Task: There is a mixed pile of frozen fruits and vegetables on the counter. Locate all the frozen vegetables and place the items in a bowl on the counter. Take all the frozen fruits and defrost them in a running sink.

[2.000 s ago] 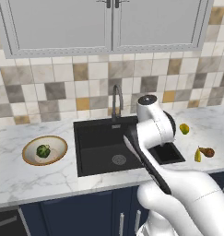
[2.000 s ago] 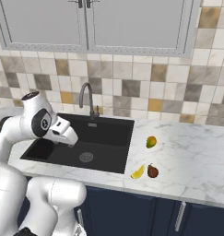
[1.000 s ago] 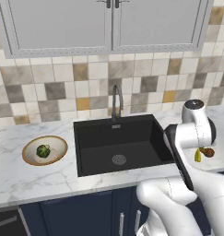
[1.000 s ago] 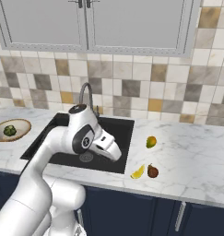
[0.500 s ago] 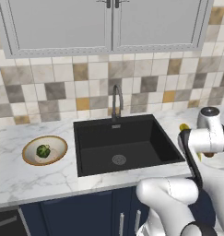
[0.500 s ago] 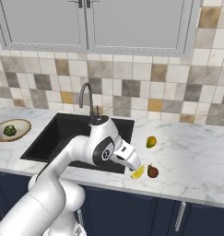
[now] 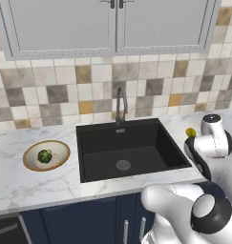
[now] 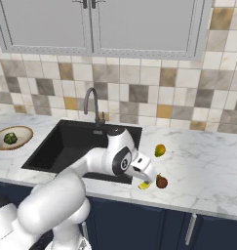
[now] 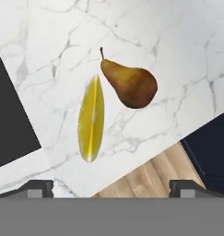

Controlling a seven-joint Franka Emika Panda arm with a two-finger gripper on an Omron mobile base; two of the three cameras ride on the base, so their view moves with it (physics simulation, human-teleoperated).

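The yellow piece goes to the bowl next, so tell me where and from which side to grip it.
Take the slim yellowish piece across its narrow middle, coming straight down from above with the open gripper. It lies flat on the counter as a long, thin sliver tapering to points at both ends, so its ends give little hold. The brown pear lies close on one side; keep that finger tight to the sliver.

Arm: white, dark joints, bent at the elbow and reaching out low to its right side, wrist angled downward. Claw (image 9: pixel 111 186): jaws spread to full width, nothing between them, both dark fingertips (image 9: pixel 36 186) far apart, pointing down at the desk (image 9: pixel 62 41) directly beneath.
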